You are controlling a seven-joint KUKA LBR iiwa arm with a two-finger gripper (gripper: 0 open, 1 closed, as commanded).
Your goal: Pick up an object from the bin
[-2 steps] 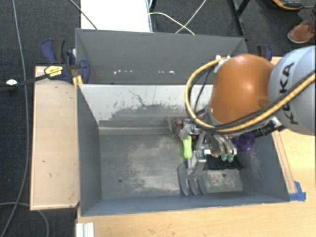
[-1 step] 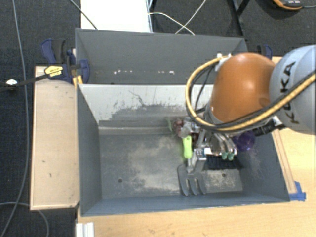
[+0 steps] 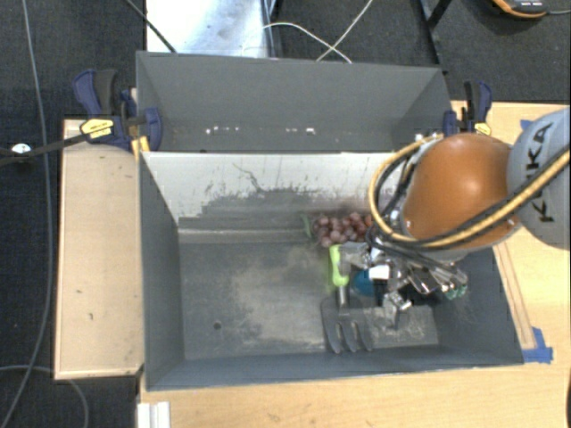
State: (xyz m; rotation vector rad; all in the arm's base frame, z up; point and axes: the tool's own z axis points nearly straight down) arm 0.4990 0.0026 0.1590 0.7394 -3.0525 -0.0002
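Observation:
My gripper is low in the right half of the bin, under the arm's orange dome. Just left of it lies a small blue thing, partly hidden by the gripper. A green stick-like thing stands beside that, running toward the front of the bin. A dark grey fork-like tool lies on the floor below the gripper, near the front wall. A bunch of dark purple grapes rests behind them against the back wall.
All the loose things are clustered in the bin's right half around the gripper. The arm and its cables cover the right wall. The left half of the bin floor is bare, scuffed metal.

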